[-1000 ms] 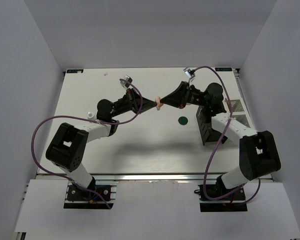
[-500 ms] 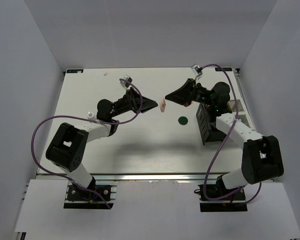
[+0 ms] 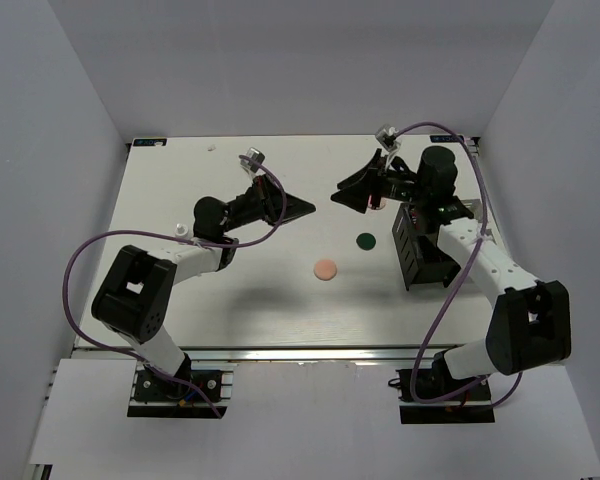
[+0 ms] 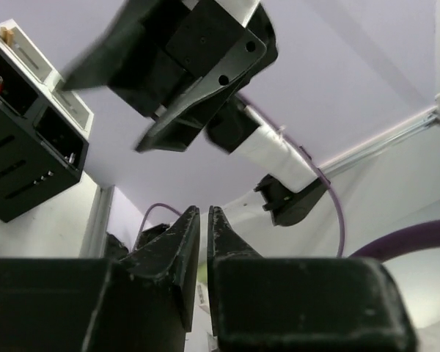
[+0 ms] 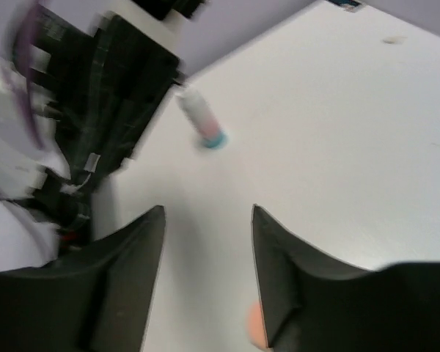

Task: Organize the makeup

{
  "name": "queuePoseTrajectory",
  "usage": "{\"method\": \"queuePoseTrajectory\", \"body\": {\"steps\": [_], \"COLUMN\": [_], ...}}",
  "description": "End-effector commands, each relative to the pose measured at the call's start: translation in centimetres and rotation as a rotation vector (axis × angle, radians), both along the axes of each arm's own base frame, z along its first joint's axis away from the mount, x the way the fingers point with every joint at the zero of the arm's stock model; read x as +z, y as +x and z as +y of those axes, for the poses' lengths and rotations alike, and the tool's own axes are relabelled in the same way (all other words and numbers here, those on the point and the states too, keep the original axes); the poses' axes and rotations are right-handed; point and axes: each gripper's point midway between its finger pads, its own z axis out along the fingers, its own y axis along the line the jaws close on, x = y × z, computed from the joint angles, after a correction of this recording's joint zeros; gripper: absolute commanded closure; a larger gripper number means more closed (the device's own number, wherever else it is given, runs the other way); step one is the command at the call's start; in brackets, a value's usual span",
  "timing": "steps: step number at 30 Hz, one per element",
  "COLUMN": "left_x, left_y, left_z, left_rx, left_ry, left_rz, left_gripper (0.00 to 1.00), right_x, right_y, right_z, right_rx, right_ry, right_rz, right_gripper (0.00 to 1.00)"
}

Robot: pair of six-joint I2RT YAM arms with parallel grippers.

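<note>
A peach-pink disc (image 3: 325, 269) lies flat on the table, free of both grippers; its edge peeks out beside the right finger (image 5: 257, 327) in the right wrist view. A dark green disc (image 3: 366, 241) lies next to the black compartment box (image 3: 420, 250). A small white bottle (image 3: 181, 230) stands by the left arm and shows blurred (image 5: 202, 121) in the right wrist view. My left gripper (image 3: 310, 208) (image 4: 204, 209) hangs in the air with only a thin slit between its jaws and nothing in them. My right gripper (image 3: 336, 194) (image 5: 209, 213) faces it, open and empty.
The compartment box (image 4: 26, 154) stands at the right, with a red item in one slot. The table's white walls close in on three sides. The right arm's cable loops over the box.
The peach-pink disc, held in the air between both grippers a second ago, has fallen to the table. My right gripper has opened and drawn back to the right.
</note>
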Motion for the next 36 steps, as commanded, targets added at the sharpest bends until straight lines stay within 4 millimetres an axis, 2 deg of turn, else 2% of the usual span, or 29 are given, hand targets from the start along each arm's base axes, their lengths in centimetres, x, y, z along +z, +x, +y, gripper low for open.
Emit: {"method": "queuePoseTrajectory", "body": {"steps": [1, 2, 3, 4, 5, 6, 7, 8, 10, 11, 12, 14, 15, 17, 18, 22, 23, 28, 29, 33, 34, 36], "left_x": [3.2, 1.1, 0.4, -1.4, -2.3, -2.8, -2.0, -2.9, -2.8, -2.7, -2.8, -3.0, -3.1, -3.3, -3.5, -4.0, -4.1, -4.4, -4.6, -5.0, -5.0, -5.2], "left_y": [-2.2, -0.4, 1.0, 1.8, 3.7, 4.5, 5.2, 5.1, 5.9, 5.9, 6.3, 5.9, 6.0, 5.8, 5.4, 4.7, 4.7, 4.2, 4.1, 3.8, 3.7, 3.8], "left_z": [1.4, 1.2, 1.9, 2.5, 3.3, 4.1, 4.7, 5.5, 6.7, 7.3, 7.8, 8.4, 8.7, 8.9, 9.1, 9.3, 9.3, 9.7, 9.8, 9.9, 9.8, 9.8], "left_rx": [0.022, 0.075, 0.139, 0.184, 0.314, 0.377, 0.429, 0.451, 0.514, 0.53, 0.56, 0.569, 0.58, 0.592, 0.593, 0.599, 0.599, 0.604, 0.604, 0.607, 0.607, 0.608], "left_ry": [-0.055, 0.035, 0.087, 0.195, 0.289, 0.363, 0.423, 0.519, 0.586, 0.636, 0.663, 0.707, 0.716, 0.718, 0.715, 0.705, 0.708, 0.726, 0.728, 0.722, 0.714, 0.712], "left_rz": [-0.307, -0.254, -0.245, -0.133, -0.223, -0.242, -0.269, -0.284, -0.274, -0.261, -0.256, -0.235, -0.225, -0.211, -0.202, -0.186, -0.183, -0.182, -0.18, -0.173, -0.17, -0.168], "left_gripper": [0.8, 0.78, 0.74, 0.67, 0.63, 0.56, 0.43, 0.41, 0.36, 0.31, 0.3, 0.28, 0.28, 0.28, 0.27, 0.27, 0.27, 0.27, 0.27, 0.27, 0.27, 0.27], "right_x": [-3.5, -6.4, -8.1, -9.0, -10.7, -12.1, -13.1, -13.9, -15.6, -17.3, -18.2, -19.6, -21.2, -21.8, -22.8, -24.7, -25.8, -27.4, -27.6, -27.9, -28.1, -27.6], "right_y": [1.6, 0.9, 1.7, 1.5, 1.3, 1.2, 0.8, -0.1, -0.8, -1.7, -2.0, -2.7, -2.5, -2.2, -2.0, -0.7, -0.5, -0.3, -0.5, -1.5, -1.9, -2.2], "right_z": [-1.4, -1.7, -2.4, -2.3, -3.0, -2.9, -2.9, -2.2, -2.0, -1.6, -1.3, -0.6, -0.9, -0.4, -0.4, 0.0, -0.1, 0.0, 0.0, 0.0, -0.1, 0.0], "right_rx": [-0.056, -0.013, -0.039, -0.024, -0.025, -0.007, 0.002, 0.029, 0.036, 0.048, 0.049, 0.048, 0.031, 0.021, 0.019, -0.004, -0.002, 0.025, 0.043, 0.084, 0.095, 0.111], "right_ry": [-0.306, -0.44, -0.526, -0.568, -0.644, -0.681, -0.71, -0.731, -0.79, -0.846, -0.871, -0.912, -0.962, -0.973, -0.987, -1.043, -1.07, -1.103, -1.102, -1.096, -1.094, -1.074], "right_rz": [-0.234, -0.282, -0.283, -0.285, -0.257, -0.226, -0.202, -0.191, -0.181, -0.172, -0.162, -0.13, -0.087, -0.037, -0.012, -0.022, -0.007, -0.002, -0.003, 0.001, 0.003, -0.007], "right_gripper": [0.4, 0.39, 0.38, 0.38, 0.38, 0.38, 0.37, 0.34, 0.29, 0.26, 0.25, 0.14, 0.13, 0.11, 0.11, 0.11, 0.13, 0.22, 0.3, 0.53, 0.62, 0.74]}}
